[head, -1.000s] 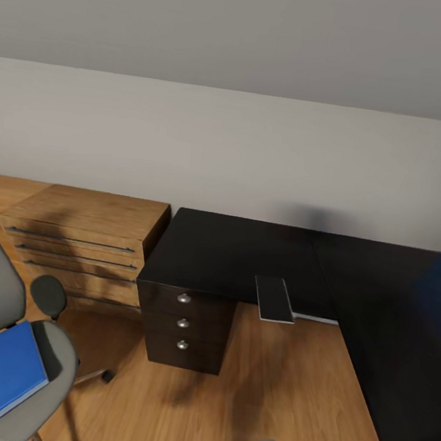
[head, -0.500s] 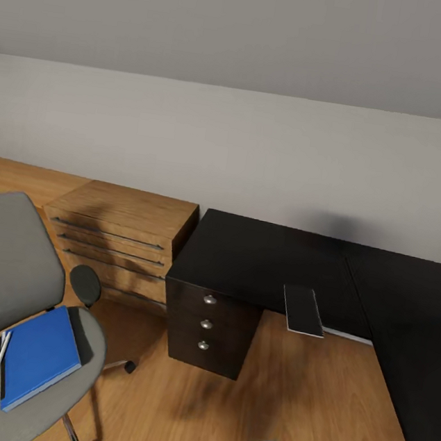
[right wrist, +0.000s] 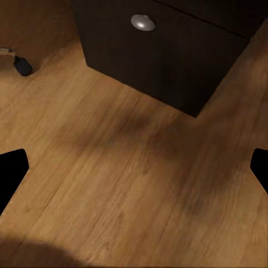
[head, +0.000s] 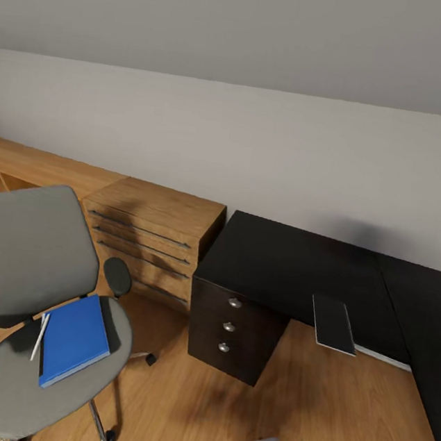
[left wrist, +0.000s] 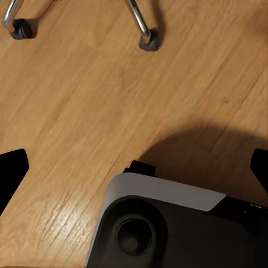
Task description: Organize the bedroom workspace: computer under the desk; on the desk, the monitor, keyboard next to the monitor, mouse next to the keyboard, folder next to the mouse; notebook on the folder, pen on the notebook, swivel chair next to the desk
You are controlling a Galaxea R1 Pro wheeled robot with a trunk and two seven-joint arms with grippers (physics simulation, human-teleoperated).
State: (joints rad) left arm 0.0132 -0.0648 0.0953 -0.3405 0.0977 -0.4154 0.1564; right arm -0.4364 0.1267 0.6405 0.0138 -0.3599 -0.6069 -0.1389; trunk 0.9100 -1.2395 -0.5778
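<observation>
Head view is showing, nearest, the swivel chair [head: 33,306] standing on the wood floor [head: 234,419], well apart from the desk [head: 290,272]. The folder [head: 74,340] is lying on its seat, near the backrest, and the pen [head: 40,337] is lying just beside the folder's long side. Farther off, the notebook [head: 333,323] is resting at the desk's front edge, hanging partly over it, above and beside the drawer unit [head: 233,327]. A light-wood dresser [head: 151,239] is standing beside the desk's end.

Both grippers, left gripper [left wrist: 134,167] and right gripper [right wrist: 134,167], are hanging released, grasping nothing, over the floor.

I judge the robot is approaching the chair for the folder; next it needs to come closer and reach down. No writing is readable.
</observation>
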